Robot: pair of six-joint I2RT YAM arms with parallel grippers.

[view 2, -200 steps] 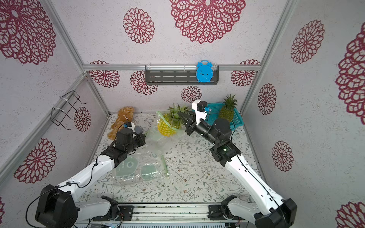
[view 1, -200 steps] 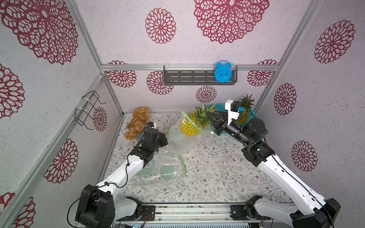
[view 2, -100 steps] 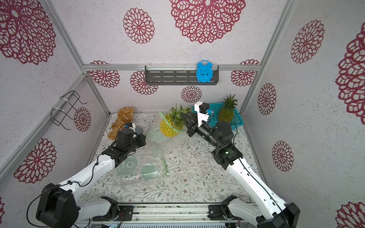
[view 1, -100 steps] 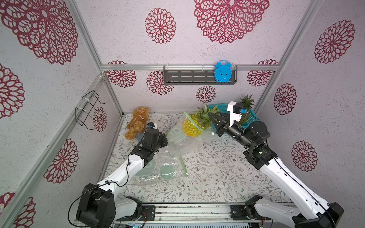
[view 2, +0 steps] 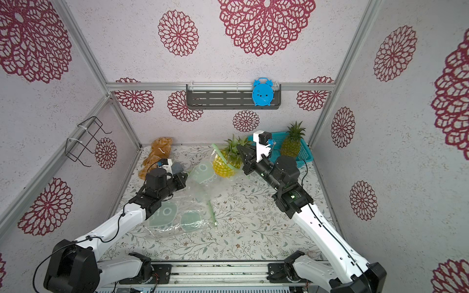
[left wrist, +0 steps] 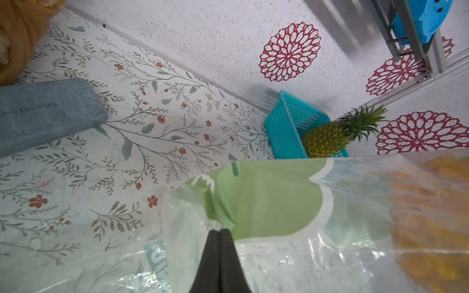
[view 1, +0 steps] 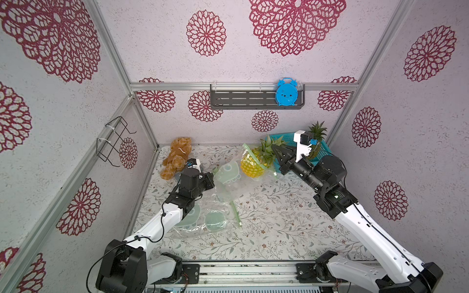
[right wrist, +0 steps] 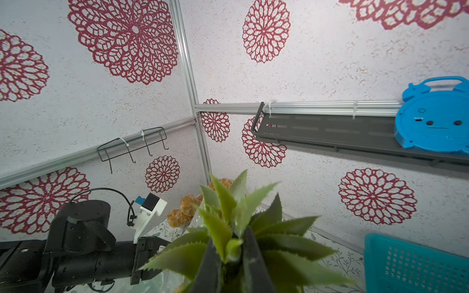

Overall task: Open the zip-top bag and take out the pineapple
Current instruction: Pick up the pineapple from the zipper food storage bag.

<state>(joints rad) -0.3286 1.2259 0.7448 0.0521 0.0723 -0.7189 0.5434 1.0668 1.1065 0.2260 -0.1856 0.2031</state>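
The pineapple point(view 1: 251, 166) point(view 2: 223, 167) has a yellow body and a green crown. It hangs tilted above the back of the table. My right gripper point(view 1: 275, 149) point(view 2: 239, 149) point(right wrist: 232, 243) is shut on its crown leaves point(right wrist: 228, 215). The clear zip-top bag point(view 1: 228, 177) point(view 2: 203, 177) point(left wrist: 266, 197) carries green prints, and its green zip rim wraps the fruit's body. My left gripper point(view 1: 212, 175) point(view 2: 186, 175) point(left wrist: 218, 229) is shut on the bag's far corner, and the bag is stretched between the two arms. Through the plastic the fruit shows as an orange blur point(left wrist: 431, 215).
A second clear bag point(view 1: 210, 218) lies flat under the left arm. A teal basket point(view 1: 281, 139) point(left wrist: 286, 126) at the back right holds another pineapple point(view 1: 316, 137) point(left wrist: 327, 137). A teddy bear point(view 1: 176, 157) and a grey block point(left wrist: 45, 111) lie at the back left. A shelf holds a blue clock point(view 1: 286, 92).
My right gripper has drawn the pineapple a little to the right, pulling the bag tauter. The left arm has stayed where it was.
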